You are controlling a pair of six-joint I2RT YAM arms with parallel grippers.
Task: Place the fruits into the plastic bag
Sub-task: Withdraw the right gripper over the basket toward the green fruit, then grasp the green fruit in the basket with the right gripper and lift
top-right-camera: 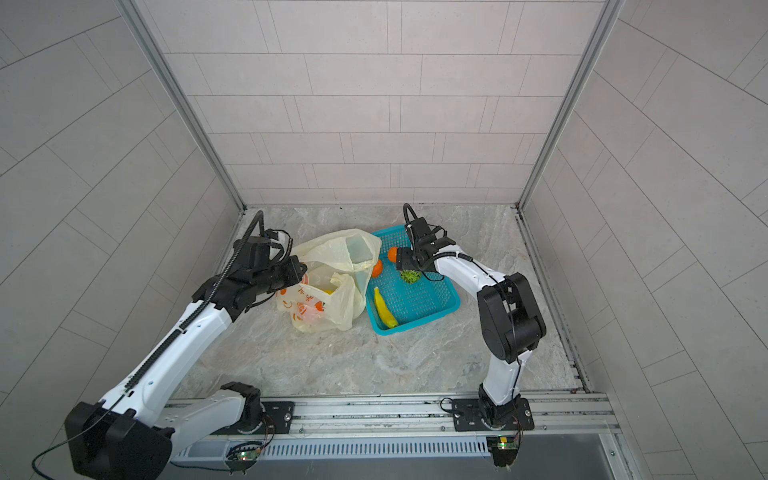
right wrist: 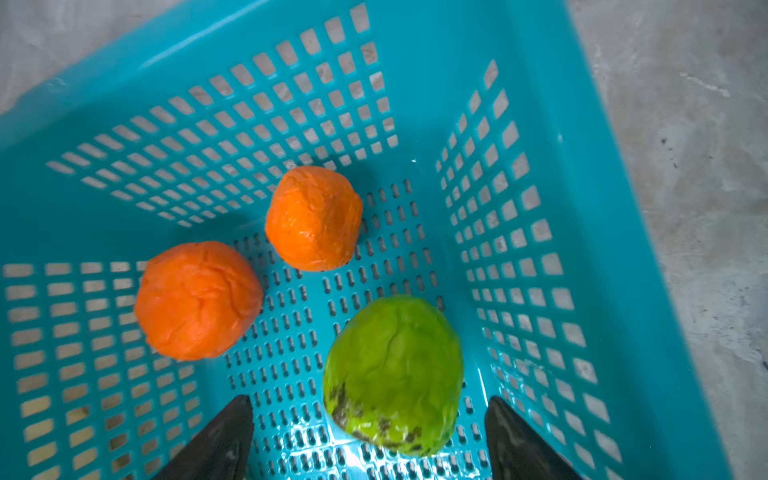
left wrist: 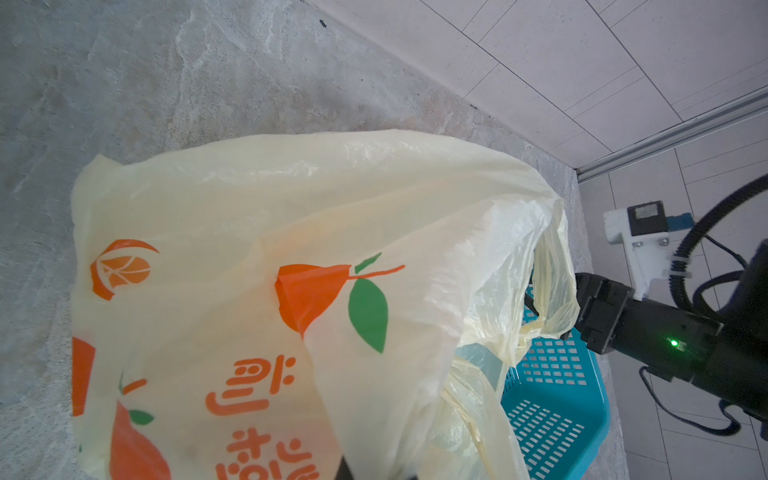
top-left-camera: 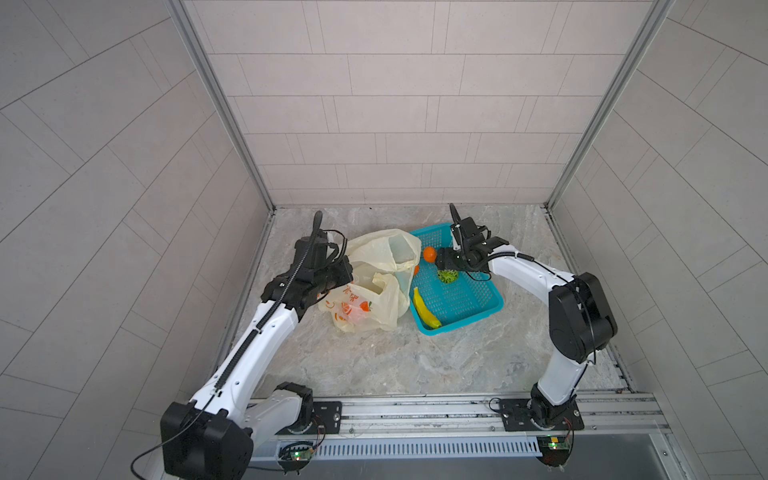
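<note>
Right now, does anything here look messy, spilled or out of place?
Nothing is spilled or broken. The only oddity is that the crinkly pale-yellow plastic bag sits slumped and crumpled, and one loose flap of it droops over an edge of the teal mesh basket.

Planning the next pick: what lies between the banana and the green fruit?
Only bare basket floor separates banana and green fruit, in both top views.

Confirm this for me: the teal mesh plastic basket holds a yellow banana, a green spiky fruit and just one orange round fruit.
One thing is off: the teal mesh plastic basket holds two orange round toy fruits, not one, as the right wrist view shows. The yellow banana and the green spiky fruit lie in it as you said.
</note>
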